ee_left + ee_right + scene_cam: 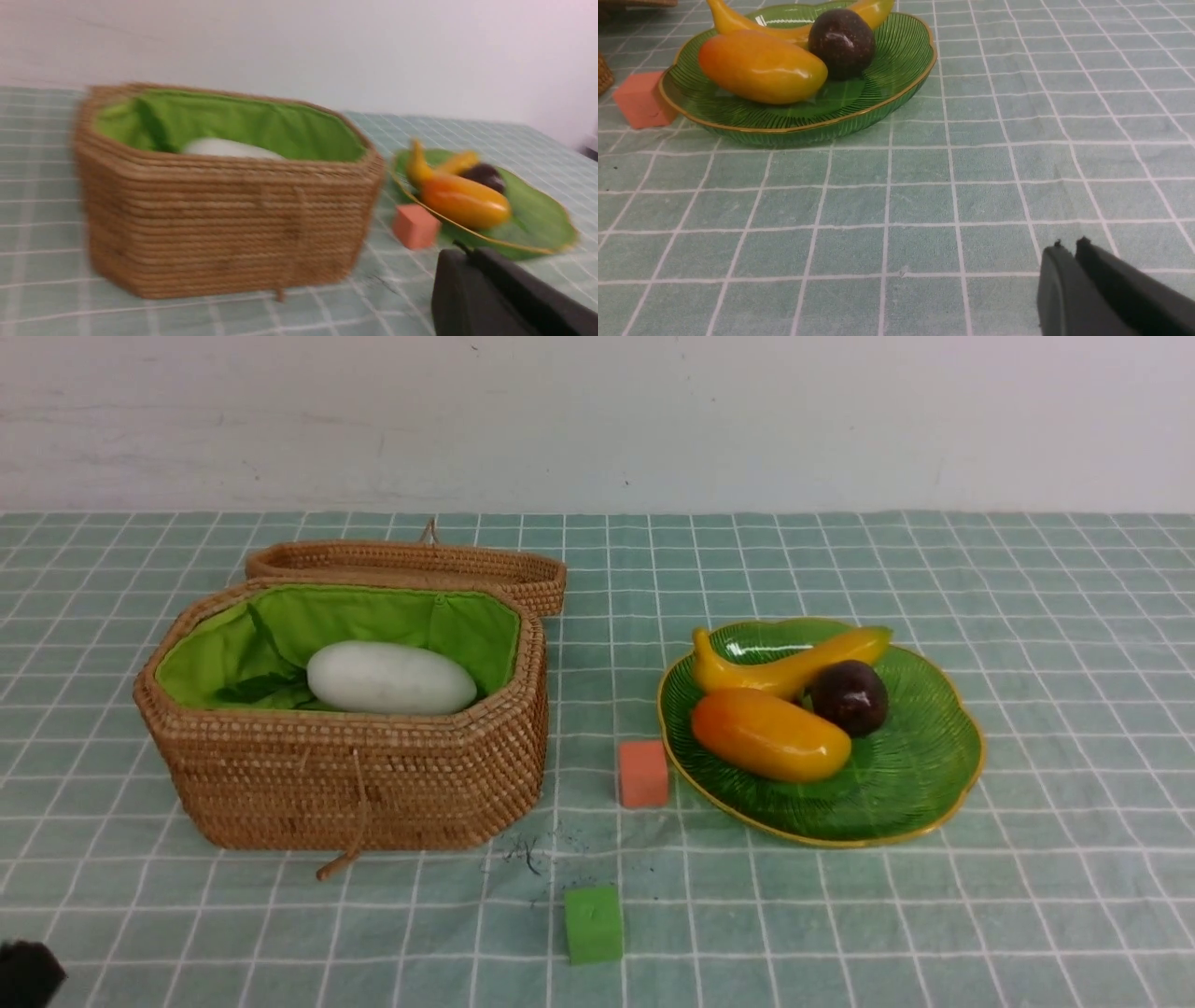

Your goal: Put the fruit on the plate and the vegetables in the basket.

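Green cube (pixel 593 923) on checked tablecloth (pixel 934 915)

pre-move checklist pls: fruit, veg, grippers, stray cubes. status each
1. Fruit on plate: banana, mango, mangosteen all on it: ok.
2. Radish in basket: ok.
3. Eggplant, carrot in basket: cannot tell, neither visible.
4. Left gripper shut, empty: ok.
5. Right gripper shut, empty: ok.
6. Orange cube, green cube on cloth, outside both containers: ok.
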